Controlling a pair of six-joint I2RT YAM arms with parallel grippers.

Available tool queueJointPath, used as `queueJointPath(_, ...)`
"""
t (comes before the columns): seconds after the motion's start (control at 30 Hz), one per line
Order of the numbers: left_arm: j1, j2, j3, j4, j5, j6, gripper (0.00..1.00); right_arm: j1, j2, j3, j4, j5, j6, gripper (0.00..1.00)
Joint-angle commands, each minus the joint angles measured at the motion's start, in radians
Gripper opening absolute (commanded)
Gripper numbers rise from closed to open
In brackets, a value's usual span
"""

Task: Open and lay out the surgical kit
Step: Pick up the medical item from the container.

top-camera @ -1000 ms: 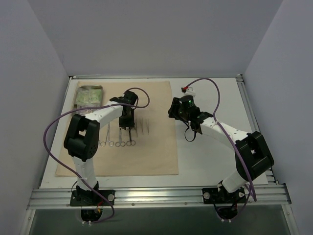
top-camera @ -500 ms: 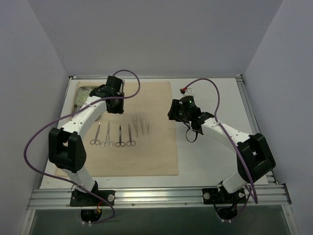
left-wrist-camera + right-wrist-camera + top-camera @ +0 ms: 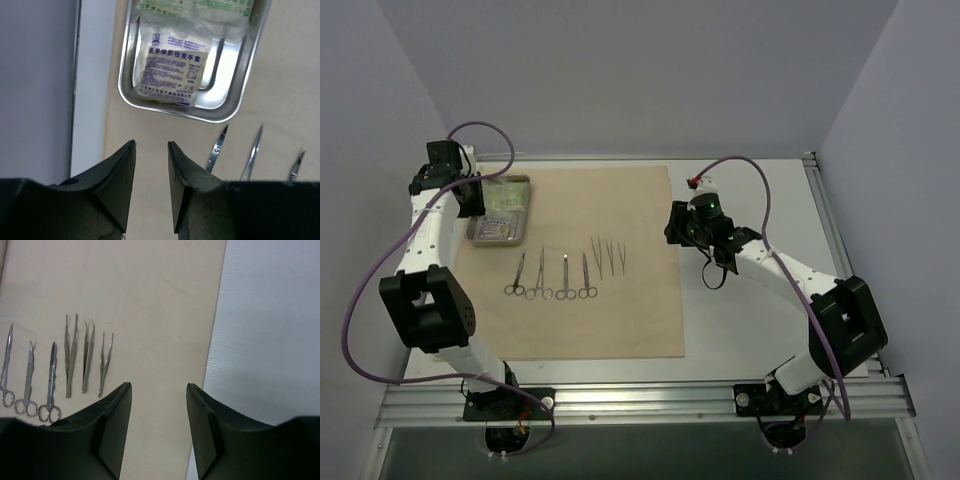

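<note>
The beige cloth [image 3: 620, 310] lies spread flat on the table. At its far left corner stands the steel tray [image 3: 500, 241] holding packets [image 3: 505, 198]; a white printed packet [image 3: 172, 67] fills the tray's near end. Several scissor-like instruments [image 3: 551, 280] lie in a row, with three tweezers [image 3: 608, 257] to their right. My left gripper [image 3: 472, 200] hovers at the tray's left side, open and empty [image 3: 151, 145], over bare cloth just short of the tray's rim [image 3: 250, 65]. My right gripper [image 3: 677, 226] hangs open and empty [image 3: 159, 386] over the cloth's right edge, tweezers [image 3: 87, 357] to its left.
White tabletop [image 3: 760, 330] flanks the cloth on the right. The grey wall [image 3: 35, 85] stands close on the left of the tray. Purple cables loop off both arms. An aluminium rail [image 3: 640, 400] runs along the near edge.
My left arm has swung from over the row of instruments out to the far left, ending beside the tray. The instruments now lie uncovered. The right arm has hardly moved.
</note>
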Motion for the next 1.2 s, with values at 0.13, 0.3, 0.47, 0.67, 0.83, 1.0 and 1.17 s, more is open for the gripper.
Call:
queueJointPath(0.13,0.032,0.216,0.146,0.013,0.042,0.122,0.4,-0.015,0.123,0.067,0.071,-0.044,-0.028,0.44)
queueJointPath(0.3,0.031,0.4,0.26,-0.01,0.053,0.101,0.49,-0.018,0.201,0.106,0.071,-0.062,-0.044,0.43)
queueJointPath(0.47,0.032,0.532,0.373,-0.027,0.034,0.086,0.51,-0.022,0.244,0.138,0.059,-0.072,-0.047,0.43)
queueJointPath(0.67,0.031,0.598,0.381,-0.001,0.037,0.059,0.36,-0.022,0.244,0.169,0.026,-0.076,-0.057,0.43)
queueJointPath(0.83,0.032,0.597,0.349,0.018,0.028,0.07,0.18,-0.024,0.226,0.178,0.011,-0.055,-0.065,0.43)
queueJointPath(1.0,0.031,0.534,0.322,0.036,0.051,0.067,0.02,-0.024,0.195,0.176,0.0,-0.035,-0.068,0.43)
queueJointPath(1.17,0.031,0.453,0.335,0.009,0.082,0.053,0.02,-0.024,0.182,0.187,-0.015,-0.024,-0.074,0.43)
